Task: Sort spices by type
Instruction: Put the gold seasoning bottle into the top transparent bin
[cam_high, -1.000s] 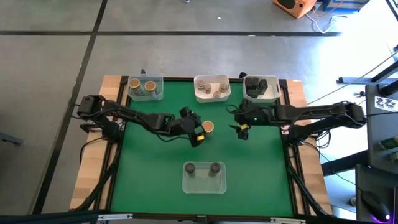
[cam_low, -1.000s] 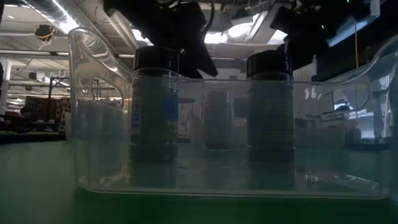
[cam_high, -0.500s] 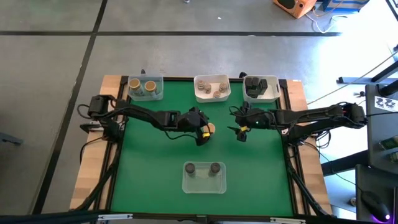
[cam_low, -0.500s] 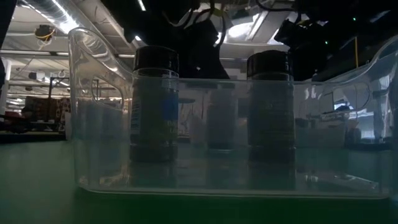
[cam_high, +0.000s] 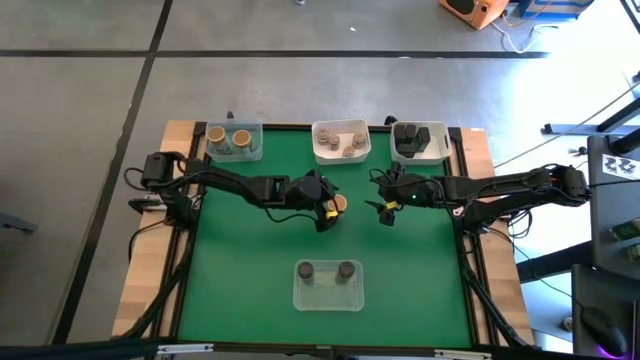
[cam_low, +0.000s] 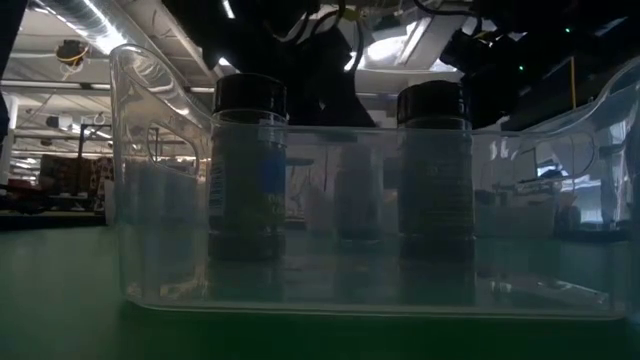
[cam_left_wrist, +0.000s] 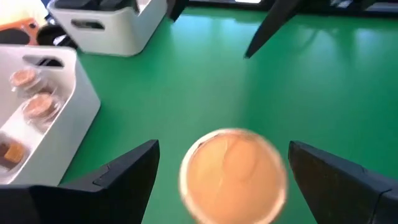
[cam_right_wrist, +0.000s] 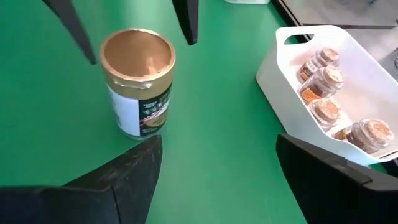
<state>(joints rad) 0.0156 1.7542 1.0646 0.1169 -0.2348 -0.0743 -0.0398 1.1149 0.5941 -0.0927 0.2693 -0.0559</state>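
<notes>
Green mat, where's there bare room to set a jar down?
Free: the mat left of the clear tray, and right of it. Crowded: the centre, where the left gripper brackets the gold-lidded jar beside the right gripper.

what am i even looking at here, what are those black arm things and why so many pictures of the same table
These are two robot arms at a green table, each ending in a two-finger hand. They are sorting spice jars by type.

One picture looks straight down on everything. One sits at table height, peering through the clear tray. The other two come from cameras on each arm's wrist.

At the far edge stand three trays: tan-lidded jars, small pale jars and dark ones. The near clear tray holds two dark-lidded jars.

The left hand is open, its fingers either side of a lone tan-lidded jar in mid-table, not gripping it yet. The right hand hangs open nearby, holding nothing.
</notes>
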